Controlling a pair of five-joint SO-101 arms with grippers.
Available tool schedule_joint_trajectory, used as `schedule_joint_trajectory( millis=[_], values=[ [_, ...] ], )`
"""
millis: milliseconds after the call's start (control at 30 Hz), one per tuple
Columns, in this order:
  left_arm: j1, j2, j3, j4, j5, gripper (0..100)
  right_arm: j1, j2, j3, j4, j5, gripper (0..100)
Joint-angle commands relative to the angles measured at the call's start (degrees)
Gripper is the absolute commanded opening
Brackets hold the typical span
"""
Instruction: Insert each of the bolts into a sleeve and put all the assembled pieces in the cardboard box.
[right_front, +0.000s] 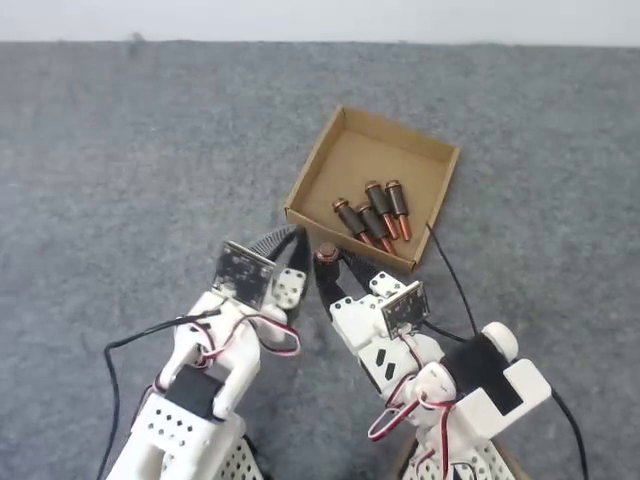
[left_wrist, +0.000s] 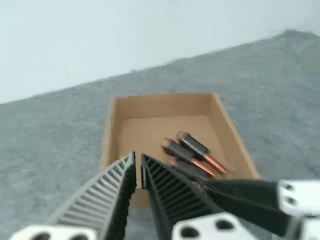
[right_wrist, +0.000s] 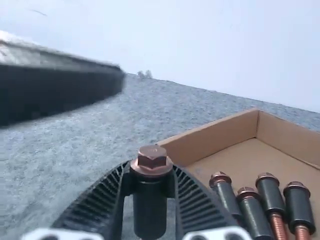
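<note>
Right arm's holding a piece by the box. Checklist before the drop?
1. Bolt seated in sleeve, sleeve clamped in right gripper: ok.
2. Held piece above cardboard box: not ok, short of its near wall.
3. Free floor in box: ok, four assembled pieces lie toward one side.
4. Left gripper empty: ok, jaws nearly together, nothing between.
5. Left gripper clear of the right's path: cannot tell, they sit close together.
</note>
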Motion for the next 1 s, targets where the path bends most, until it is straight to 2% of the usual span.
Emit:
schedule_joint_trajectory(
  millis=[0, 100, 167, 267, 367, 500, 700, 800, 900, 967],
  values=[
    [-6.68, -0.35, -4.79, 0.18, -0.35, 1, 1.36, -0.22, -1.85, 0.22, -0.18, 0.6],
    [-12.31, -0.35, -4.79, 0.18, 0.44, 1, 1.98, -0.22, -1.85, 0.22, -0.18, 0.6],
    [-15.56, -0.35, -4.79, 0.62, 3.78, 1, 2.51, -0.22, -1.85, 0.22, -0.18, 0.6],
    [-18.55, -0.35, -5.05, 5.54, 5.89, 1, 2.86, -0.22, -1.85, 0.22, -0.18, 0.6],
    [-19.16, -0.35, -3.74, 10.73, 4.22, 1, 3.12, -0.22, -1.85, 0.22, -0.18, 0.6],
    [-19.52, -0.35, -0.22, 12.31, 1.05, 1, 3.12, -0.22, -1.58, 0.13, -0.18, 0.6],
    [-27.08, -0.35, 2.95, 12.48, -0.35, 1, 3.21, -0.22, -1.58, 0.04, -0.18, 0.6],
    [-29.89, -0.35, 1.63, 16.53, -0.35, 1, 3.21, -0.22, -1.58, 0.04, -0.18, 0.6],
    [-29.36, -0.35, -0.48, 21.8, -0.44, 1, 3.21, -0.22, -1.49, 0.04, -0.18, 0.6],
    [-28.57, -0.35, -0.4, 22.24, -0.44, 1, 3.21, -0.22, -1.49, 0.04, -0.18, 0.6]
  ],
)
